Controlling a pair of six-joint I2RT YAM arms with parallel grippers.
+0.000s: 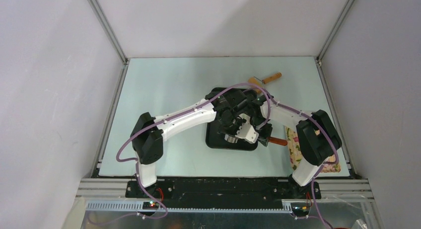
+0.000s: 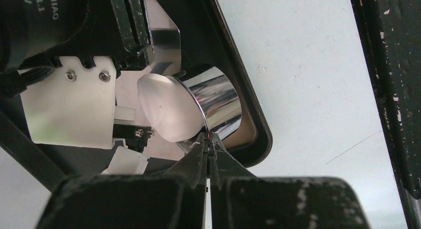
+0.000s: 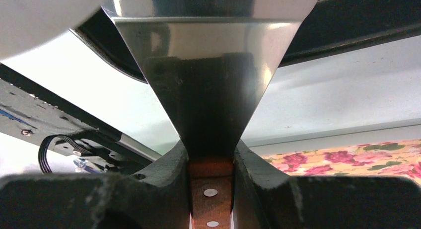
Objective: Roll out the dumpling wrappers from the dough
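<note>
My left gripper (image 2: pixel 209 139) is shut on the thin rim of a round steel cup (image 2: pixel 216 100), which lies tilted over the black tray (image 2: pixel 258 134). The cup's mouth looks pale and smooth. I cannot tell whether that is the dough, and no dough shows elsewhere. My right gripper (image 3: pixel 211 154) is shut on the brown riveted wooden handle (image 3: pixel 211 189) of a steel spatula, whose wide blade (image 3: pixel 213 40) reaches over the tray (image 3: pixel 357 25). In the top view both grippers meet over the tray (image 1: pixel 214 139), with the cup (image 1: pixel 230 137) under them.
A wooden hand roller (image 1: pixel 267 80) lies behind the tray at the back. A floral cloth (image 1: pixel 297 152) lies at the right front, beside the right arm. The spatula handle (image 1: pixel 278 141) sticks out to the tray's right. White walls enclose the pale table (image 1: pixel 164 90).
</note>
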